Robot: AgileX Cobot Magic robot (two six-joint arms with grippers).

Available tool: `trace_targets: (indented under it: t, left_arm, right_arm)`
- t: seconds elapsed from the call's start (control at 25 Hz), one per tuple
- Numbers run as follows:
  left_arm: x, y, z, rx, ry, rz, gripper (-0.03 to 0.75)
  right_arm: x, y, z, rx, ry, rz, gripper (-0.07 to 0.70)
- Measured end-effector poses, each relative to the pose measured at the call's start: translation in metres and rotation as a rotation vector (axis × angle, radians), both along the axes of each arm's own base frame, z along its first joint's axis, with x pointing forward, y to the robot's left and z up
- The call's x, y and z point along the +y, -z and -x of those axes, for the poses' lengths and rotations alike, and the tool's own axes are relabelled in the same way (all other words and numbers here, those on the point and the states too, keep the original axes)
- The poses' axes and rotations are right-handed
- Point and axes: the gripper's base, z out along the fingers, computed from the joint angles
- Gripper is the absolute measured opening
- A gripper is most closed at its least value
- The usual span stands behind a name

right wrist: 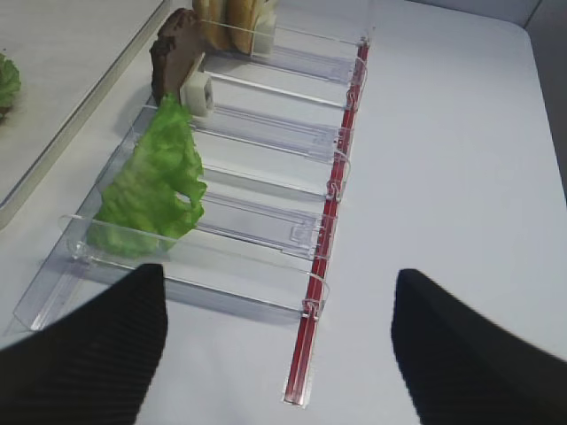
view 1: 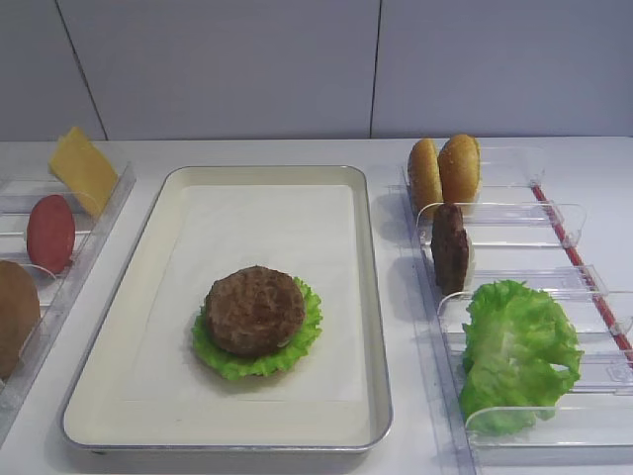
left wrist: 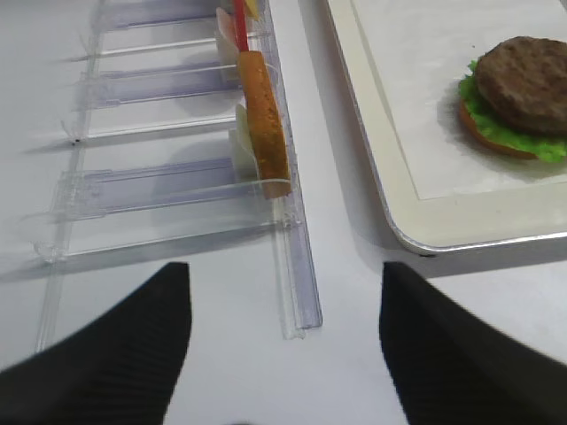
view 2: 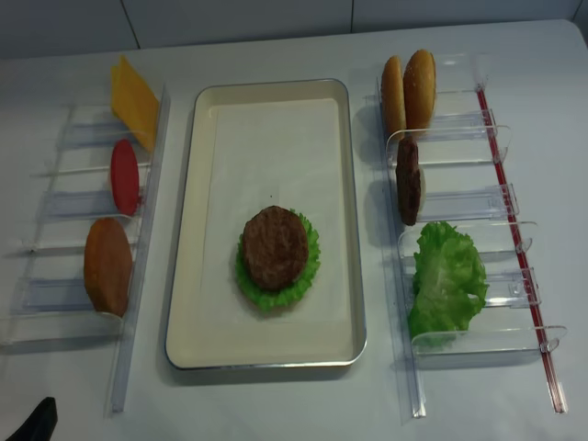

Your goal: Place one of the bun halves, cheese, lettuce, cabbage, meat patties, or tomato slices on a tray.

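Patty [view 1: 255, 310] sits on lettuce [view 1: 302, 336] and a bun base mid-tray [view 1: 376, 327] — stacked in burger order. Spare ingredients stand upright in clear racks [view 2: 459, 207] for easy pinching. Both claws, left claw [left wrist: 283, 345] and right claw [right wrist: 279, 341], gape wide, empty.

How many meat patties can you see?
2. One meat patty lies on the lettuce on the tray. The other patty stands on edge in the right rack. None looks hidden.

Bottom bun [left wrist: 483, 142] is mostly buried under the lettuce [view 1: 259, 356] and patty [view 1: 255, 310]. Both wrist views crop the fingers [right wrist: 84, 372] at the bottom edge.
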Motion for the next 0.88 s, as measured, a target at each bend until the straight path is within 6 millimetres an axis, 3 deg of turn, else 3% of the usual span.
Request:
trace_targets:
  t: [0.88]
  left_arm:
    - [0.0000, 0.0000, 0.0000, 0.000, 0.000, 0.000, 0.429]
  right_arm:
    - [0.0000, 0.0000, 0.0000, 0.000, 0.000, 0.000, 0.543]
